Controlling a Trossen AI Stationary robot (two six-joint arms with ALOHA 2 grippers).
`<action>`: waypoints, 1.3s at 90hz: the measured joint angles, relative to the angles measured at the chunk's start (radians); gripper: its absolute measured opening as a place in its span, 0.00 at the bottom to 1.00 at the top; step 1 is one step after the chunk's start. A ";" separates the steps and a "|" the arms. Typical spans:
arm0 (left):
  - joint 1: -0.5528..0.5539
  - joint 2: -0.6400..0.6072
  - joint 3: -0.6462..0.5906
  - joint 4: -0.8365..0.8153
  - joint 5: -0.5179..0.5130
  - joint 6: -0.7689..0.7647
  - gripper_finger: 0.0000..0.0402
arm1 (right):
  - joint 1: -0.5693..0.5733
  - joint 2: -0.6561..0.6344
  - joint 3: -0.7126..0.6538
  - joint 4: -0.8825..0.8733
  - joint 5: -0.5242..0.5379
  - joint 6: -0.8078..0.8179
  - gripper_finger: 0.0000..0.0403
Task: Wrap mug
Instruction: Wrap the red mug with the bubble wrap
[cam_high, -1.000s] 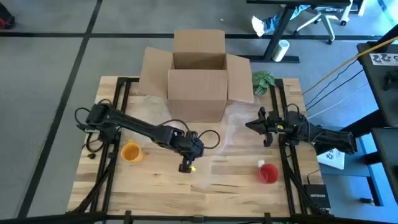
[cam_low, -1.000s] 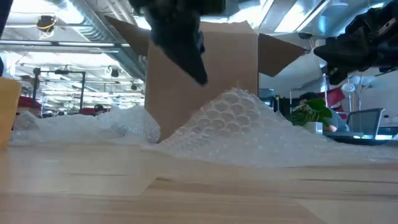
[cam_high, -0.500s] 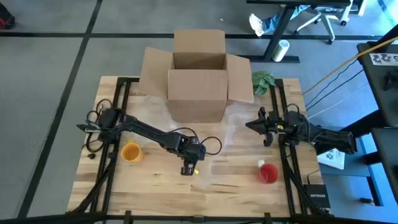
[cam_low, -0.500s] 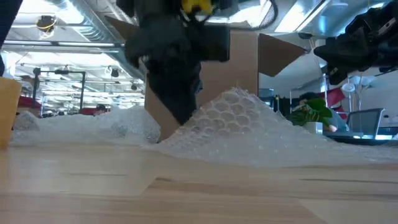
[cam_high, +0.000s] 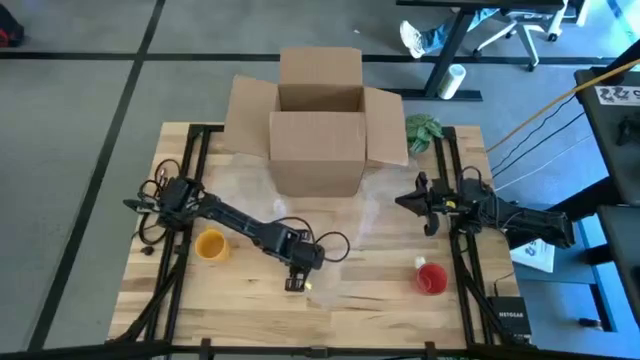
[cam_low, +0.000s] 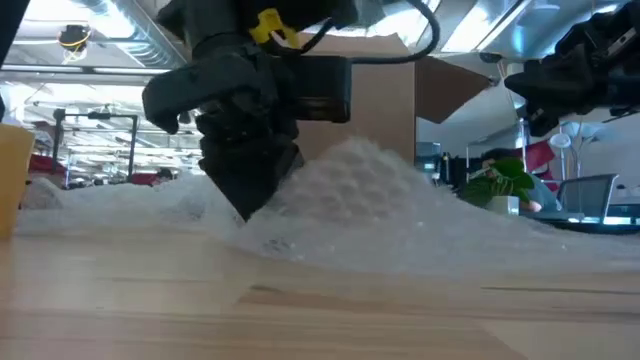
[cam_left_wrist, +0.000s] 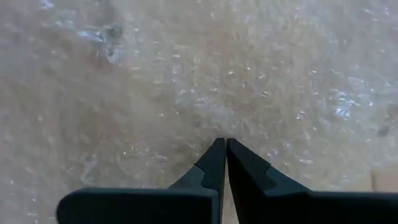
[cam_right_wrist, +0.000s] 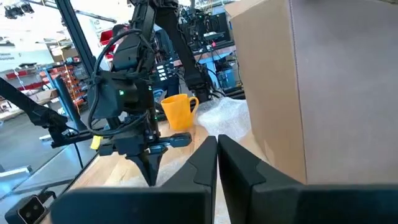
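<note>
Nearest, left gripper (cam_high: 296, 284) low over bubble wrap (cam_low: 400, 215) at desk (cam_high: 380, 300) front, jaws pressed together. Red mug (cam_high: 432, 277) right, yellow mug (cam_high: 211, 244) left. Right gripper (cam_high: 421, 205) hovers mid-right, jaws together. Cardboard box (cam_high: 320, 125) behind.

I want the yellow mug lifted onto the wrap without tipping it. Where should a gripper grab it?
Grip the yellow mug by its rim wall, coming straight down from above. It stands upright with its mouth open to the top, and the left gripper is nearby, shut on the bubble wrap.
</note>
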 joint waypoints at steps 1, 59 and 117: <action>-0.001 -0.002 -0.002 -0.002 0.000 -0.002 0.00 | 0.000 0.000 0.000 0.000 0.000 0.007 0.00; 0.009 -0.346 -0.221 -0.315 -0.085 -0.124 0.00 | 0.001 0.010 0.001 -0.001 0.003 0.172 0.00; 0.120 -0.367 -0.302 0.086 0.042 0.026 0.00 | 0.070 0.497 0.343 -0.222 -0.023 0.011 0.00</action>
